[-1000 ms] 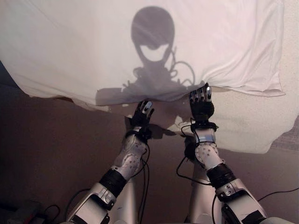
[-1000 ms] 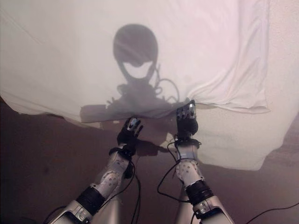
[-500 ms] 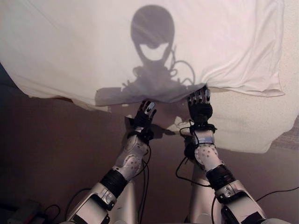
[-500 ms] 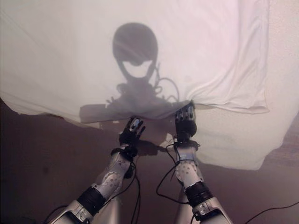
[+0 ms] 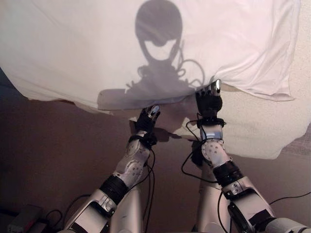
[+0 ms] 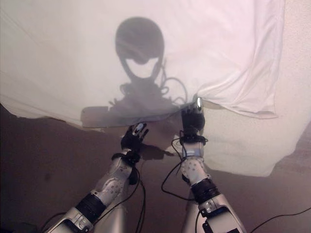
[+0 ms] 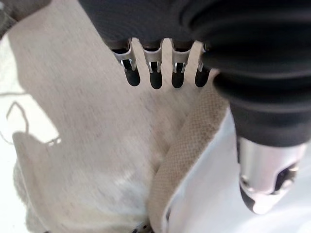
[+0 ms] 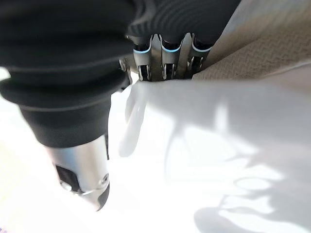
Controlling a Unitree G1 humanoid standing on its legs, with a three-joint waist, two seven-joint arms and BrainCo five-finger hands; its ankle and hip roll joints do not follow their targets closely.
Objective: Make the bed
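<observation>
White sheet (image 5: 87, 53) spreads over the far part of the scene, its near edge hanging above the brown floor (image 5: 48, 155), with a cream textured blanket (image 5: 262, 126) lying beneath it and showing at the right. Right hand (image 5: 209, 99) meets the sheet's near edge right of centre, its fingers (image 8: 165, 60) open at a bunched fold of the white cloth. Left hand (image 5: 147, 120) sits just near of the hanging edge, left of the right hand, fingers (image 7: 155, 77) relaxed and grasping nothing, above the blanket's woven border (image 7: 194, 141).
</observation>
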